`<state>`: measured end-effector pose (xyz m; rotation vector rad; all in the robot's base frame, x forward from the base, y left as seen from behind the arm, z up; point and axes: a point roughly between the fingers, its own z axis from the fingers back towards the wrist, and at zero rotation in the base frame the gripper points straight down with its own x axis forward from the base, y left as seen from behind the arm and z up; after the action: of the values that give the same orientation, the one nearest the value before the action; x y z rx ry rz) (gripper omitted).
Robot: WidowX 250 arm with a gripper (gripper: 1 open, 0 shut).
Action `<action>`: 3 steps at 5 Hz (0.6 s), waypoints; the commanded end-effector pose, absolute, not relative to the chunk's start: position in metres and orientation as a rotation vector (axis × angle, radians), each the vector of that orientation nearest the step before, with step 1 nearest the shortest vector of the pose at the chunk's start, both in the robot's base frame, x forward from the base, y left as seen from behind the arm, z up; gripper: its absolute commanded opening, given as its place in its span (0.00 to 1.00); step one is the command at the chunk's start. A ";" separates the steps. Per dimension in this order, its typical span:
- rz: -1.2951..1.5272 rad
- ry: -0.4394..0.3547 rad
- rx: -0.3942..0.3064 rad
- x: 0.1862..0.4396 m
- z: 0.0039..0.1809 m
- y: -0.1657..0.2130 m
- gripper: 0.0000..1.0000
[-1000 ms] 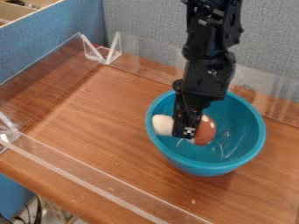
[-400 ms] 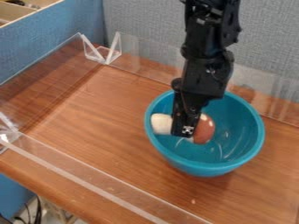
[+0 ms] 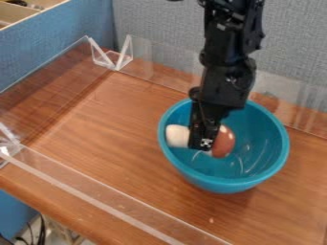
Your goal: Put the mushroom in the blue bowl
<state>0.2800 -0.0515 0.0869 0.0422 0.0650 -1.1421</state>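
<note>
The mushroom (image 3: pixel 220 143) lies sideways inside the blue bowl (image 3: pixel 262 163), brown cap to the right and pale stem toward the left rim. The end effector (image 3: pixel 205 140) points straight down into the bowl, pinching the mushroom. The step in hand looks like the release: next the jaws should spread, then the arm lifts clear off the bench (image 3: pixel 102 134).

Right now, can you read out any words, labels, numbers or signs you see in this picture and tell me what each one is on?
No readable words or numbers anywhere.
The gripper carries a small white mark on its black finger, an X-like sign, too small and blurred to read as text.
The mushroom, blue bowl and wooden table bear no writing.
</note>
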 end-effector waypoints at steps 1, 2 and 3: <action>-1.130 0.012 0.066 0.292 0.099 -0.050 0.00; -1.128 0.013 0.068 0.294 0.098 -0.050 0.00; -1.126 0.013 0.069 0.295 0.097 -0.049 0.00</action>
<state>0.2828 -0.0510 0.0829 0.0450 0.0693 -1.1401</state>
